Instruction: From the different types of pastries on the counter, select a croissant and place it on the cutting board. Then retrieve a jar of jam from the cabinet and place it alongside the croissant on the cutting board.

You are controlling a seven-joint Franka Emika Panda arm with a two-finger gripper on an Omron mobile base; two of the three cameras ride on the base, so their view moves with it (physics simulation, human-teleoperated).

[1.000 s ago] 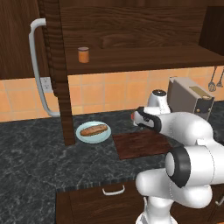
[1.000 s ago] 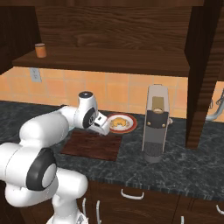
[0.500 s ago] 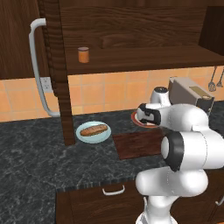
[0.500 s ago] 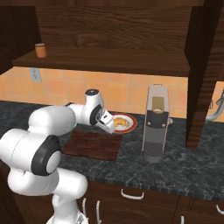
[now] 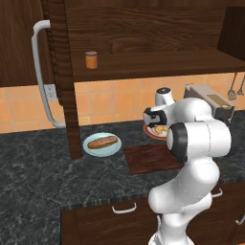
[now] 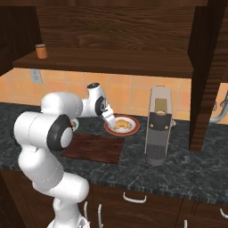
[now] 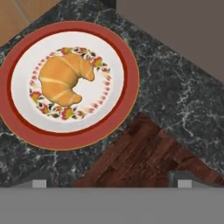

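— Where's the croissant (image 7: pixel 64 78)?
— On the red-rimmed plate (image 7: pixel 127 57), just beyond the cutting board's (image 7: pixel 148 153) far corner.
— The gripper (image 7: pixel 109 181)?
— Spread wide, empty, above the board's corner.

Glossy white rounded arm (image 5: pixel 198 139) segments with dark joint rings and small dark-tipped jaws.
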